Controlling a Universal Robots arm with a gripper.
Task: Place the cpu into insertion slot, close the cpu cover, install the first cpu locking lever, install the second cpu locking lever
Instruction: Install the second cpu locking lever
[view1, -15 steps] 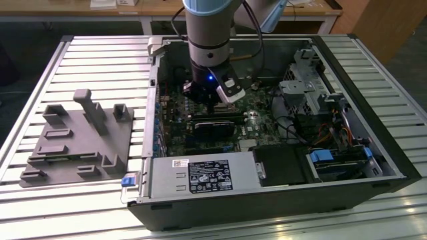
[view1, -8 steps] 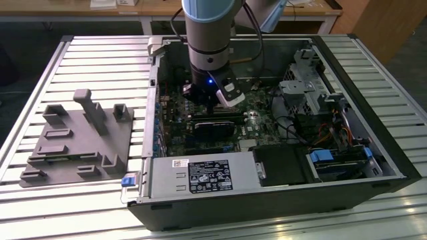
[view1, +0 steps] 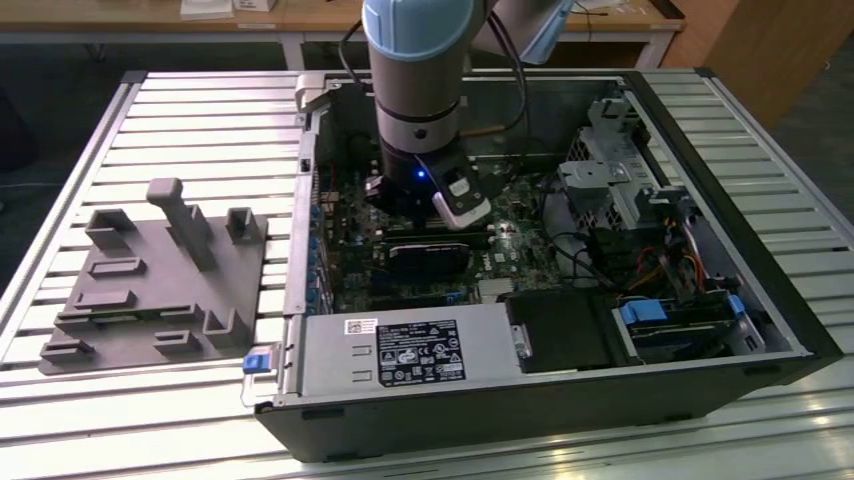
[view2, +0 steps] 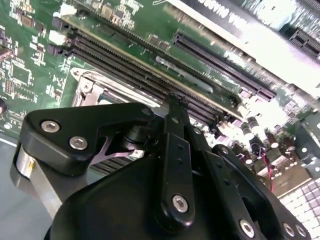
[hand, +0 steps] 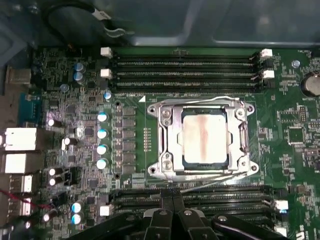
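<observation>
An open black computer case (view1: 561, 400) lies on a slatted metal table (view1: 200, 110). Inside it sit a labelled power supply (view1: 400, 352) and a blue-tabbed drive bay (view1: 667, 320). Close beside it, toward the exterior view's left, rests a grey moulded fixture (view1: 154, 285), possibly a parts holder.

The robot has one arm (view1: 416, 90). In the exterior view it comes straight down from above. Its top part is light blue, then comes a silver ring, then a dark wrist (view1: 424, 175) with a small blue light glowing on it. A little white and grey block sticks out from the side of the wrist, toward the exterior view's right.

The tool (hand: 172, 199) is black and points down. In the first wrist view its two thin fingers (hand: 165, 205) sit pressed together, side by side, with no gap between them. In the second wrist view the black fingers (view2: 176, 130) look like one narrow bar, with round silver screws on the links.
</observation>
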